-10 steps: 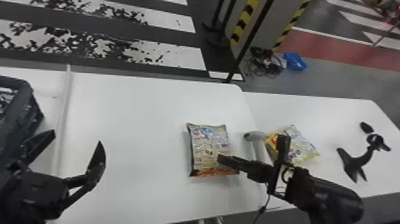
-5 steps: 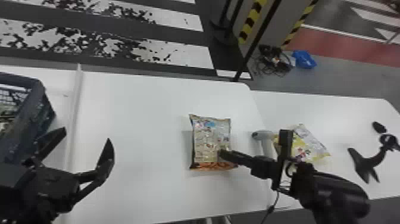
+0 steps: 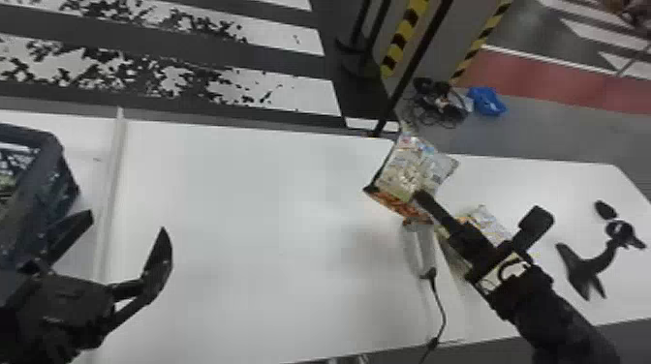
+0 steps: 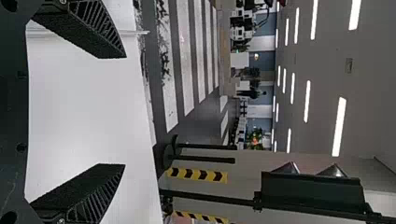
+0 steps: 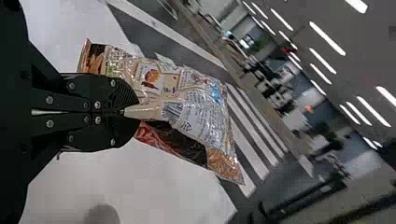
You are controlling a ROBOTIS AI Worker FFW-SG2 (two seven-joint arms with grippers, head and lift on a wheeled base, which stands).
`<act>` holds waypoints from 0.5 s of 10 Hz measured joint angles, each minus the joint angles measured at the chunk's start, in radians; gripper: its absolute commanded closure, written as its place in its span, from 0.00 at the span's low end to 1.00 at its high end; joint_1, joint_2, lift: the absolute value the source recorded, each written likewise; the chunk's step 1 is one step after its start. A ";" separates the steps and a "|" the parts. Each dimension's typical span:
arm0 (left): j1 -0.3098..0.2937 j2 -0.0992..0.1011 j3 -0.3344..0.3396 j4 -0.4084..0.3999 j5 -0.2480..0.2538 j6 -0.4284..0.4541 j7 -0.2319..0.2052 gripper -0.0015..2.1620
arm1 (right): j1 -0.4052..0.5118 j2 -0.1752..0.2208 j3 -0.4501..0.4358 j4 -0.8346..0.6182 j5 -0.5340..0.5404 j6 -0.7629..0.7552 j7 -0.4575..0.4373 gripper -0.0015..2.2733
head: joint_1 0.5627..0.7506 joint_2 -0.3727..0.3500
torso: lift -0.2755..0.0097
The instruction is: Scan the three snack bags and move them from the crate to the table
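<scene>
In the head view my right gripper (image 3: 421, 196) is over the right part of the table (image 3: 271, 203), shut on a snack bag (image 3: 409, 169) held above the white scanner (image 3: 419, 249). The right wrist view has the right gripper (image 5: 125, 112) pinching the edge of that snack bag (image 5: 196, 107), a barcode beside its tips. Another snack bag (image 3: 487, 225) lies on the table, partly behind the right arm. My left gripper (image 3: 128, 222) stands open beside the crate (image 3: 48, 159) at the left; in the left wrist view the gripper (image 4: 112, 111) has nothing between its fingers.
A black stand (image 3: 591, 261) sits on the table at the far right. The scanner's cable (image 3: 441, 310) runs down to the table's near edge. A dark pole (image 3: 411, 72) rises behind the table's far edge.
The right gripper has carried the snack bag to the right and toward the far edge, turning it to a slant over the scanner. The left gripper still stands open near the crate.
</scene>
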 measured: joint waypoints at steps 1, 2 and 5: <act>-0.004 0.001 0.001 0.007 0.004 -0.002 -0.002 0.01 | -0.009 0.017 -0.004 0.032 -0.039 -0.149 -0.117 0.99 | 0.70 0.03 | 0.75; -0.008 0.001 0.001 0.012 0.007 -0.003 -0.003 0.01 | -0.032 0.025 -0.004 0.080 -0.082 -0.285 -0.245 0.99 | 0.70 0.03 | 0.75; -0.010 0.007 0.002 0.012 0.008 -0.003 -0.004 0.01 | -0.231 -0.008 0.017 0.346 -0.012 -0.437 -0.502 0.98 | 0.70 0.03 | 0.75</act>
